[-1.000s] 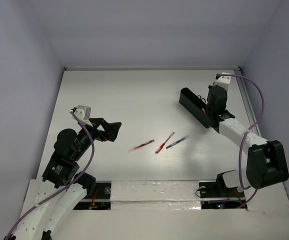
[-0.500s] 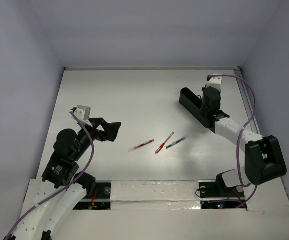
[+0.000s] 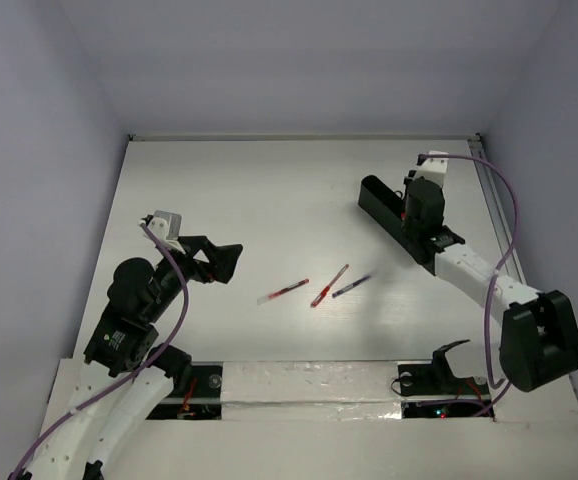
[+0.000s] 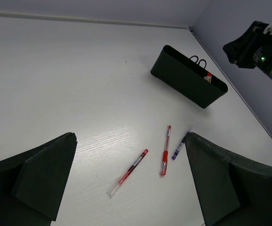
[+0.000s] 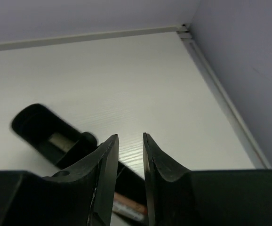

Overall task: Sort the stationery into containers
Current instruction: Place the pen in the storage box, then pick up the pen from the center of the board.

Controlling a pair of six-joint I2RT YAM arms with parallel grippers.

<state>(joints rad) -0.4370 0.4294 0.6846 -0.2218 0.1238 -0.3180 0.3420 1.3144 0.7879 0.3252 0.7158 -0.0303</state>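
White counter (image 3: 249, 190) bears three loose pens (image 3: 329, 285); scissors (image 4: 198, 60) and red-tipped pen (image 4: 208, 76) sit in tray (image 4: 183, 77). Left pincer (image 3: 224, 262) wide, right pincer (image 5: 130, 141) narrow, empty.

Top: high, whole table (image 3: 269, 200). Left wrist: low, distant tray (image 4: 188, 82). Right wrist: tray close.

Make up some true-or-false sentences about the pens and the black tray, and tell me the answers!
1. The dark blue-purple pen is inside the long black open-top tray. False: it lies on the white table, beside a thin red pen.
2. Black-handled scissors stick up out of the tray. True.
3. The left hand holds a pen. False: it is open and empty.
4. Three pens lie on the table outside the tray. True.
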